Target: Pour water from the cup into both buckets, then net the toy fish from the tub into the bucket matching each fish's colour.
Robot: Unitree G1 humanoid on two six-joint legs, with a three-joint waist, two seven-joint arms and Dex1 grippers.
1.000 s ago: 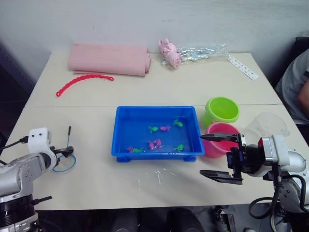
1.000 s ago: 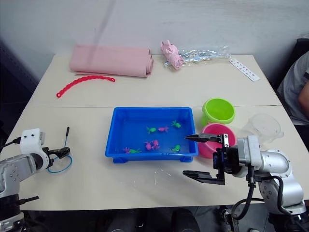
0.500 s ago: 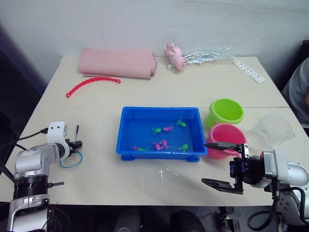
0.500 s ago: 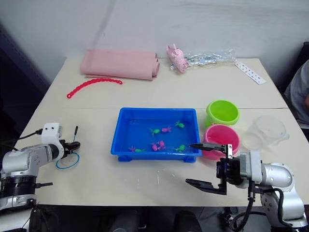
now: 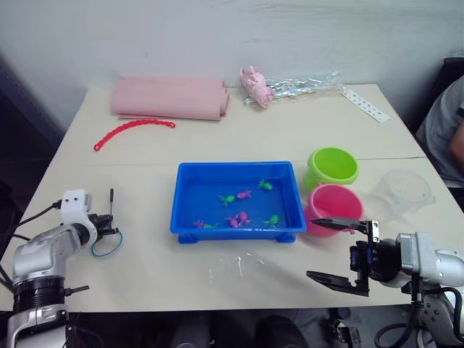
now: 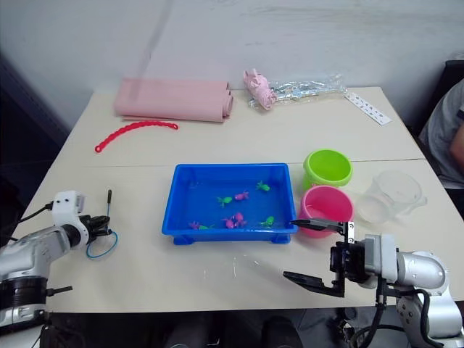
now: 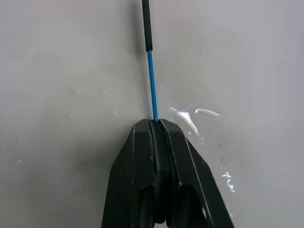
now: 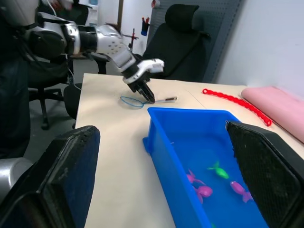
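The net lies on the table at the left, its blue hoop (image 5: pixel 106 243) flat and its thin handle (image 7: pixel 151 80) running away from me. My left gripper (image 5: pixel 109 227) is shut on the handle just above the hoop. The blue tub (image 5: pixel 232 168) sits mid-table and holds water with several green and pink toy fish (image 5: pixel 243 194). To its right stand the lime green bucket (image 5: pixel 333 165) and the pink bucket (image 5: pixel 333 204), with the clear cup (image 5: pixel 403 190) beyond them. My right gripper (image 5: pixel 337 252) hangs open just in front of the pink bucket, holding nothing.
At the back lie a rolled pink cloth (image 5: pixel 167 98), a red chain (image 5: pixel 134 129), a pink toy (image 5: pixel 257 82), a clear wrapper (image 5: pixel 304 82) and a white strip (image 5: pixel 366 103). Water drops (image 5: pixel 235 262) lie in front of the tub. A person (image 5: pixel 446 130) sits at the right edge.
My left gripper has gone from open to shut on the net's handle. The right gripper has drawn back a little from the pink bucket. The camera has shifted.
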